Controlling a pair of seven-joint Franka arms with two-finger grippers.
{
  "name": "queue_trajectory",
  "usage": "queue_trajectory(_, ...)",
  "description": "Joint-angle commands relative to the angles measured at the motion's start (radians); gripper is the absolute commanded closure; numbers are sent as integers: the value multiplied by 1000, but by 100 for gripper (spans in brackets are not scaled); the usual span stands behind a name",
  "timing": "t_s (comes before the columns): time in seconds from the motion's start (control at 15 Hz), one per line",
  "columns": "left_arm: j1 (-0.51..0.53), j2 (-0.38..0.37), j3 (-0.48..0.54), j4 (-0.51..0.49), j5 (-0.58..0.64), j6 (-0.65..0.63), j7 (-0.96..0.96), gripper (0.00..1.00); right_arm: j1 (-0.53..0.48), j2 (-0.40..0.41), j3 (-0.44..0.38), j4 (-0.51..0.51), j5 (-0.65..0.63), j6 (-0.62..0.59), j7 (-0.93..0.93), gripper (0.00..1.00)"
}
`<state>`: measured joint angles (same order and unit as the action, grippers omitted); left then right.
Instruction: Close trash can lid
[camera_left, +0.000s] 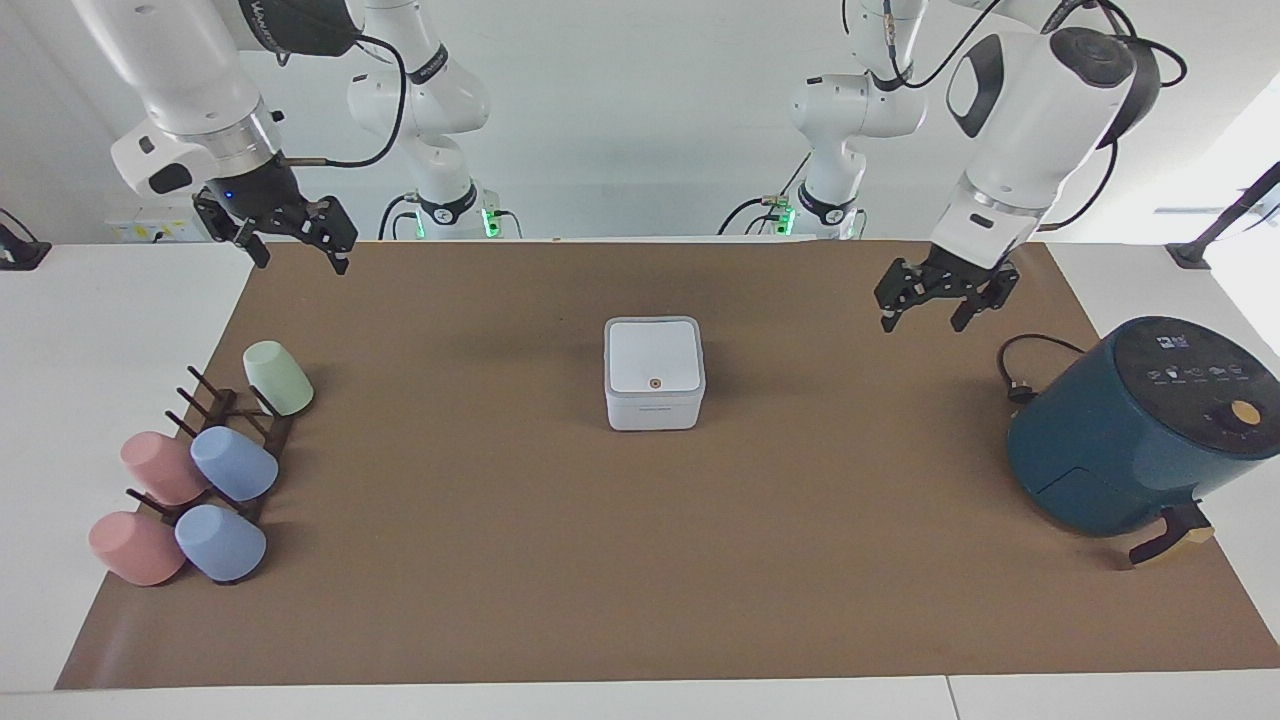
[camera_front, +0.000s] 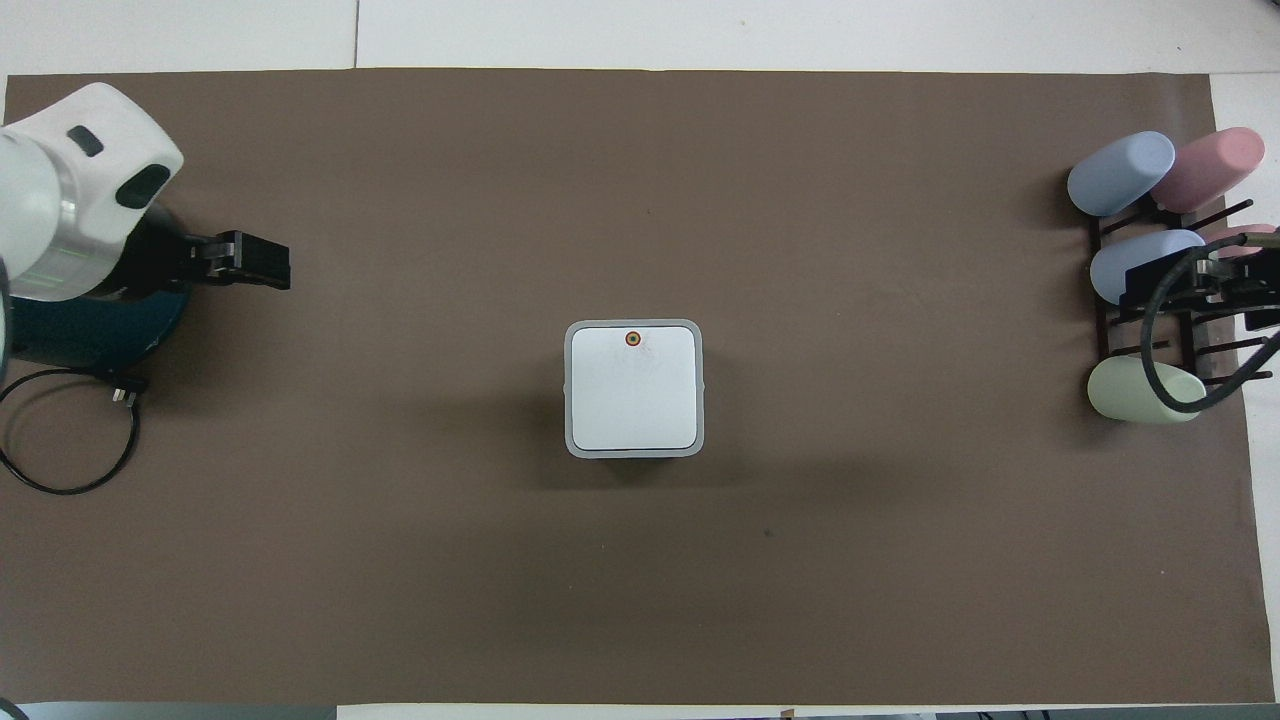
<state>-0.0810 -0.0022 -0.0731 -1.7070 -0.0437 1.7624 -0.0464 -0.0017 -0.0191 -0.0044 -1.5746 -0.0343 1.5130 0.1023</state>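
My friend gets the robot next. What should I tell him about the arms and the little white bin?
Left gripper: open, holding nothing, up over the mat near the teal air fryer.
Right gripper: open, holding nothing, waiting over the mat's corner near the cup rack.
Trash can: stands mid-mat, untouched by either arm.
Lid: lies flat on the trash can, orange dot up.
Done: the lid looks closed.
Left: seemingly nothing; maybe just check that the lid sits flush.
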Motion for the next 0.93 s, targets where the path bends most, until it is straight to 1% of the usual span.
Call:
queue_trajectory(0.0, 58, -44, -13, -14, 2, -76, 103, 0, -4, -21, 3, -27, 1, 12, -16, 0)
queue_trajectory(0.13, 67, -50, -10, 18, 4, -150, 102, 0, -4, -21, 3, -27, 1, 12, -16, 0)
queue_trajectory(0.27, 72, -35, -8, 116, 2, -254, 100, 0, -4, -21, 3, -25, 1, 12, -16, 0)
queue_trajectory(0.33, 72, -29, -7, 141, 2, -280, 99, 0, -4, -21, 3, -25, 1, 12, -16, 0)
queue_trajectory(0.47, 69, -33, -8, 130, 7, -268, 94, 0, -4, -21, 3, -27, 2, 12, -16, 0)
queue_trajectory(0.53, 67, -41, -7, 109, 7, -252, 100, 0, -4, -21, 3, -27, 1, 12, -16, 0)
queue_trajectory(0.73, 47, -64, -11, 38, 35, -147, 99, 0, -4, -21, 3, -27, 1, 12, -16, 0)
queue_trajectory(0.87, 29, -64, -11, 37, 35, -152, 97, 0, -4, -21, 3, -27, 1, 12, -16, 0)
